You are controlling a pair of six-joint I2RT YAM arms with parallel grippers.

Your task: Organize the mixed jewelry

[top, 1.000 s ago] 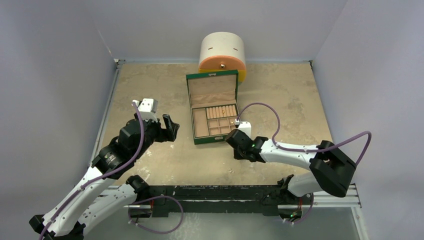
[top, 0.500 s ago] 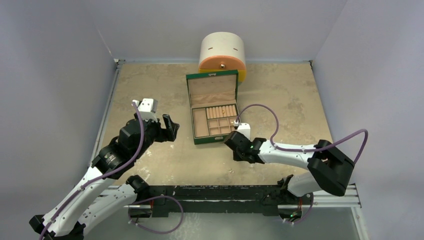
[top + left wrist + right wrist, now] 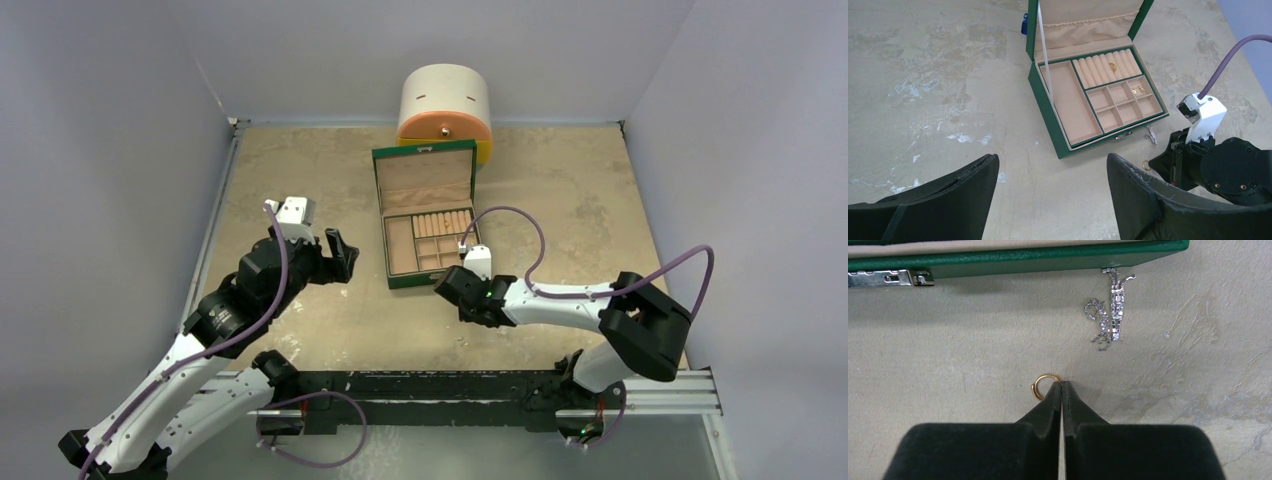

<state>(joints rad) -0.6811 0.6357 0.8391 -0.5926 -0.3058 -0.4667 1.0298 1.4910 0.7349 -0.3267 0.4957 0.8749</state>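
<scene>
White arms [image 3: 555, 305], black joints. A purple cable [image 3: 1228, 52] loops off each wrist, and the right tool [image 3: 1062, 384] has chunky black fingers [image 3: 983, 450].

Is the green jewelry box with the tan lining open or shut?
Open. The green, tan-lined jewelry box has its lid standing up at the back, leaving the compartments exposed.

The box [image 3: 1048, 261] is dark green with tan lining. The ring [image 3: 1034, 388] is gold, the linked piece [image 3: 1109, 315] glittering silver. The table [image 3: 948, 355] is mottled beige. The right end effector [image 3: 1062, 390] is matte black, its cable [image 3: 1226, 57] purple.
</scene>
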